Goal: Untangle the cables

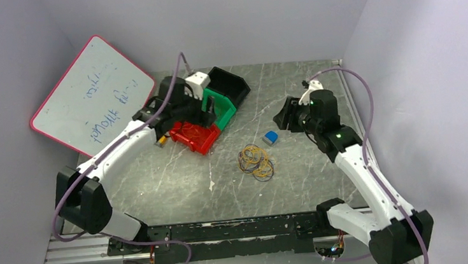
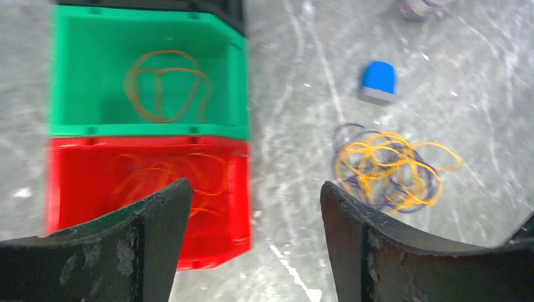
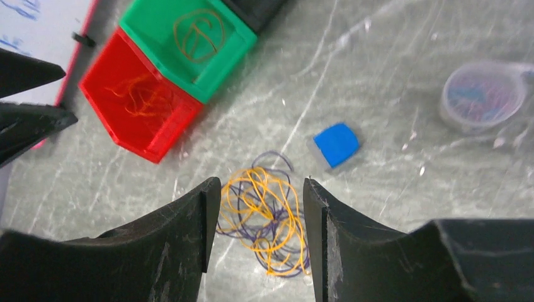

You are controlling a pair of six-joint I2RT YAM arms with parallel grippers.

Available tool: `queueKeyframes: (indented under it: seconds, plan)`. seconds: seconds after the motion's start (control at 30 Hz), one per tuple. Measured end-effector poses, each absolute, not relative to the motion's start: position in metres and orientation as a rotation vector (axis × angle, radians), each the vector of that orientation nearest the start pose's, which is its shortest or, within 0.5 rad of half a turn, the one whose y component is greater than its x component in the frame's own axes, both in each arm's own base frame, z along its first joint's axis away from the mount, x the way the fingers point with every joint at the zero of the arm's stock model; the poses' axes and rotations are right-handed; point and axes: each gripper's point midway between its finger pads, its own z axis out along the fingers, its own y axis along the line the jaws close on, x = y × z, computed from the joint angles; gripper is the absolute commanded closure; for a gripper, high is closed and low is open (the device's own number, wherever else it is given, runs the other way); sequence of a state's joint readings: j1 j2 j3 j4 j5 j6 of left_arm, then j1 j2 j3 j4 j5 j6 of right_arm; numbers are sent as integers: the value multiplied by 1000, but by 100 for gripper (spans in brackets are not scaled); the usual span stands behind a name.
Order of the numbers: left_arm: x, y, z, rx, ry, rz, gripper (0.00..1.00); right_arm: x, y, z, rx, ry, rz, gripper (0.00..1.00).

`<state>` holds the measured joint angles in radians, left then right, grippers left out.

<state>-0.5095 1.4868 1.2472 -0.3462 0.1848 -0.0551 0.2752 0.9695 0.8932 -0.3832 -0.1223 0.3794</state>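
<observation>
Boxed in by pale lilac walls [image 1: 240, 16], evenly lit. Below the left end effector [image 2: 255, 187], scuffed grey surface [image 1: 178, 175]; to its left, pink-framed whiteboard [image 1: 91, 96].

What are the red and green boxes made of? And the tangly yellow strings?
The red box and green box look like glossy moulded plastic: smooth, shiny walls. The tangled cables look like thin plastic-coated wire, probably, since they hold springy loops.

A: Clump of cables [image 1: 256, 162], mid-table: yellow strands, dark purple mixed through.
B: Far left, green bin [image 2: 145, 131]: the cable loop [image 2: 165, 85] inside is orange. Red bin [image 2: 56, 189]: orange strands [image 2: 157, 176]. Black bin [image 1: 230, 84] beyond.
A: Small block [image 1: 271, 137] to the right: blue, grey base. Table [image 1: 179, 188]: grey, white streaks.
</observation>
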Motion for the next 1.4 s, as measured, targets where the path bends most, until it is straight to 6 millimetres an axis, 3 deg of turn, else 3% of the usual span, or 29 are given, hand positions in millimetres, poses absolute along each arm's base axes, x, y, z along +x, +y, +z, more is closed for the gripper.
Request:
queueKeyframes:
  seconds: [0.2, 0.37, 0.57, 0.87, 0.97, 1.1, 1.23, 1.4]
  plan:
    - [321, -299, 177, 667, 2141, -660, 18, 285, 132, 157, 28, 2311, 569, 47]
    - [300, -326, 133, 706, 2214, -714, 11, 261, 139, 105, 17, 2487, 595, 47]
    - [277, -349, 85, 775, 2304, -728, 10, 241, 148, 71, -31, 2608, 562, 48]
    - [265, -362, 57, 823, 2343, -726, 14, 241, 134, 47, 5, 2634, 433, 56]
    - [265, -364, 51, 829, 2348, -725, 18, 239, 135, 40, -1, 2640, 441, 67]
    - [262, -366, 40, 837, 2368, -720, 25, 237, 140, 35, -12, 2640, 481, 90]
    - [260, -367, 31, 836, 2386, -719, 39, 242, 145, 47, -18, 2586, 519, 100]
    - [261, -369, 31, 822, 2382, -728, 56, 256, 147, 93, -25, 2434, 546, 100]
